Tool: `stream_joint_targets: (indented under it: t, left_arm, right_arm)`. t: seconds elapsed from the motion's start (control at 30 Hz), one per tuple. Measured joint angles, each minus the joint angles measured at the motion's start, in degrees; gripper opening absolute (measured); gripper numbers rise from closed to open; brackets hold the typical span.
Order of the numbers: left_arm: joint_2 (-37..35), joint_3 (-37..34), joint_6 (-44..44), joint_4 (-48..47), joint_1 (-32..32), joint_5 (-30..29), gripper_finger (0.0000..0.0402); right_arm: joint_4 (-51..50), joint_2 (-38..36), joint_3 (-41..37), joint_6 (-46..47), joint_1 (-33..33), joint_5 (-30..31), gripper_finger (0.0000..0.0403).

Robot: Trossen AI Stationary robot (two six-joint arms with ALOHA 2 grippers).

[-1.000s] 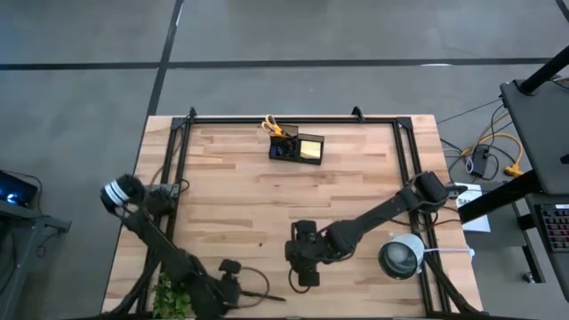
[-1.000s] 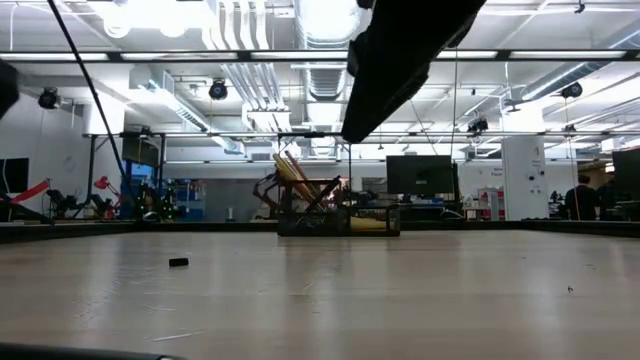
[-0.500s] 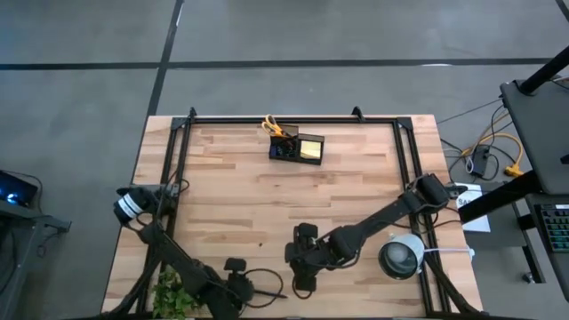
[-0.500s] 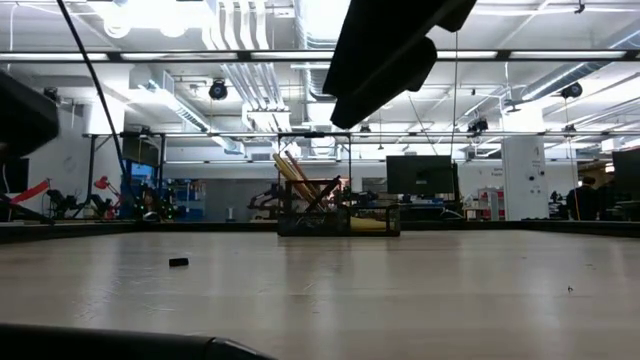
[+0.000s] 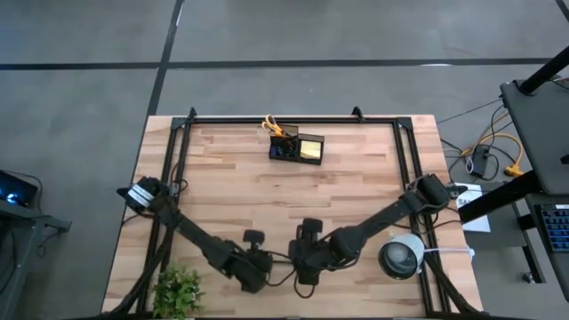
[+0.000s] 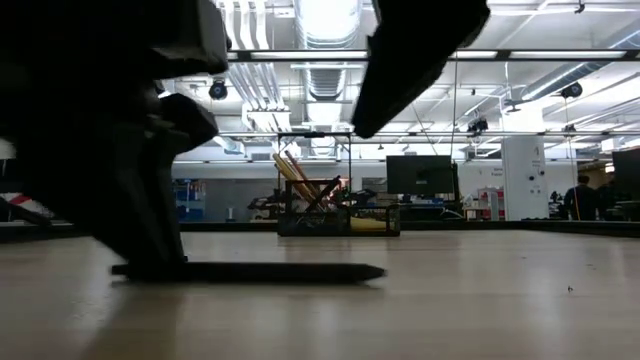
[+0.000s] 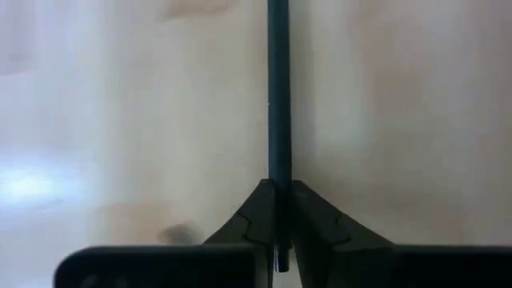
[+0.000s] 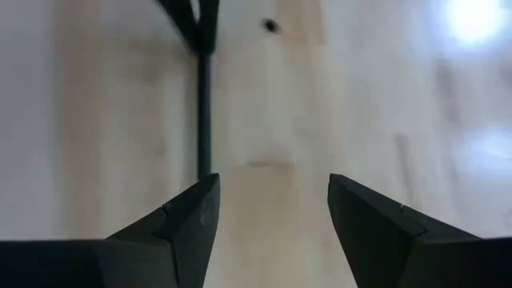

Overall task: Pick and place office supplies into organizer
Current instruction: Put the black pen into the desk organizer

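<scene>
Overhead room lighting is falling evenly on the table (image 5: 356, 178) in the high view; shadows under the arms are showing soft and short. In the low view, ceiling lights (image 6: 325, 15) are blowing out to white glare, and the near arm (image 6: 120, 150) is reading as a black, blurred silhouette against them. The organizer (image 6: 338, 218) beyond is staying reasonably sharp. The tabletop is carrying a dull sheen. In the left wrist view, the wood is looking washed out and soft, with a bright patch of glare at one edge; the pen (image 7: 278, 96) is blurring along its length. In the right wrist view, glare is flaring in a corner and the wood grain is smearing.
</scene>
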Motion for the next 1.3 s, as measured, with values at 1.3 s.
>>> stream_joint_targets:
  t: [1.3]
  left_arm:
    - [-11.1,21.8,112.2,-12.4,51.1,-37.7,0.0000]
  right_arm:
    - [-24.9,-6.3,-7.8,31.7,2.4,23.1,0.0219]
